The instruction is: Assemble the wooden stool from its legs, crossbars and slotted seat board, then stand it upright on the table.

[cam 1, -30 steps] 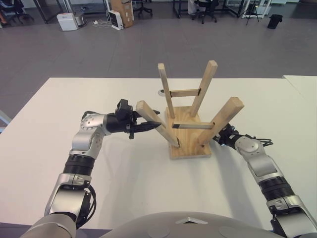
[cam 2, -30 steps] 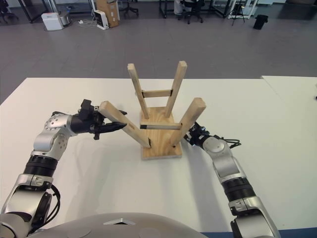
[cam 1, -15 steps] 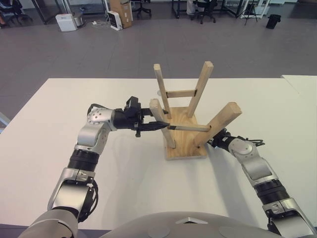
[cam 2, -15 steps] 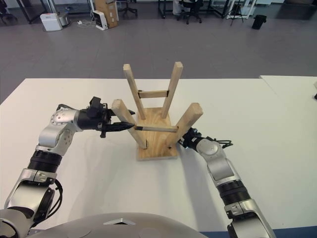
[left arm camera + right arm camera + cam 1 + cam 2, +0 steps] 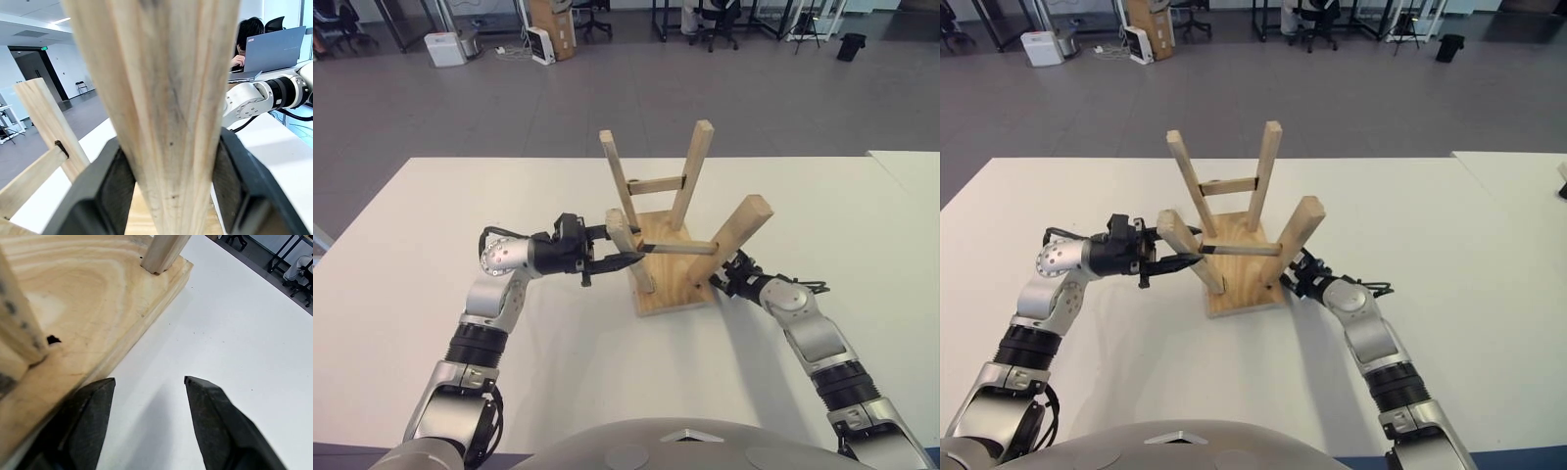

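Left gripper is clamped tight on the near leg, right gripper sits spread open at the seat board edge. Wooden stool is upside down on the white table, legs up.

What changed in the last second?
The left tool swung its gripped leg from a wide outward lean to steeper, and the stool slid toward the robot's left. The open right tool followed the seat board. Unchanged: left tool shut on leg, stool upside down.
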Controlling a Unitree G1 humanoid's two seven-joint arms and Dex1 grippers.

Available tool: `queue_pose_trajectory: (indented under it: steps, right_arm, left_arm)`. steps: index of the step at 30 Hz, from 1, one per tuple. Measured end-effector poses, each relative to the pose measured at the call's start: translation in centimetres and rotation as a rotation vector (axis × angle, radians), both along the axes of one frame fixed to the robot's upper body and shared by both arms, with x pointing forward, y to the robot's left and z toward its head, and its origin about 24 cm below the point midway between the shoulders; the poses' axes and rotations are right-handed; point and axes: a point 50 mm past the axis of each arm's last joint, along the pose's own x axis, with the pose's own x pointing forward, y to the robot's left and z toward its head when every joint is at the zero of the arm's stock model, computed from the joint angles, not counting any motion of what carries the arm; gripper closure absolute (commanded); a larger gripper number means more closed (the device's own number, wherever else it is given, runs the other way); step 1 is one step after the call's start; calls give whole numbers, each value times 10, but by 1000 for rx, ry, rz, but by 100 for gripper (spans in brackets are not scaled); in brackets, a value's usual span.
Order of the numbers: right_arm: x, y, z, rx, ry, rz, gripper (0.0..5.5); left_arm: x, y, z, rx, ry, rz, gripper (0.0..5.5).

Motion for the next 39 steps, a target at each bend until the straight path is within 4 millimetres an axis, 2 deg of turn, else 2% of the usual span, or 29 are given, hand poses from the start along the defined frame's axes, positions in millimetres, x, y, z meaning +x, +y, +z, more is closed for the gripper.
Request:
queue_pose_trajectory:
  steps: [8,9,10,11,12,13,15,18,21,23,25,28,30,35,39]
  right_arm:
    - [0,-1,0,0,3,-4,284]
    - [0,-1,0,0,3,-5,284]
    - [0,-1,0,2,3,-4,284]
    - [1,-1,1,8,3,4,284]
    - [1,-1,3,17,-3,13,284]
    - [3,-4,5,20,-9,5,284]
    - [10,-24,13,-10,-24,-49,284]
    - [25,-47,49,-8,-122,-90,284]
    - [35,-63,114,4,-299,-94,284]
    - [28,-60,154,114,-384,-42,284]
    - [14,-56,183,261,-429,30,284]
    - [-12,-49,216,446,-454,163,284]
    - [-20,-43,222,446,-423,236,284]
    - [-28,-42,196,366,-268,263,284]
    - [-28,-42,199,292,-285,285,284]
  left_arm:
    - [3,-1,-4,-28,74,16,347]
    - [4,-1,-5,-36,85,22,310]
    - [4,-1,-5,-37,98,28,297]
    - [5,0,-15,8,158,55,275]
    - [-3,4,-42,46,292,100,261]
    - [-8,6,-52,71,337,118,244]
    - [-8,6,-52,80,330,121,211]
    - [-9,4,-52,97,316,125,150]
    - [-9,9,-44,83,257,142,99]
    - [-12,21,-42,98,246,180,64]
    - [-25,36,-47,155,305,190,58]
    - [-46,56,-60,208,415,228,58]
    - [-44,63,-59,203,398,267,58]
    - [-38,62,-59,183,388,291,58]
    - [-37,57,-58,133,414,291,58]
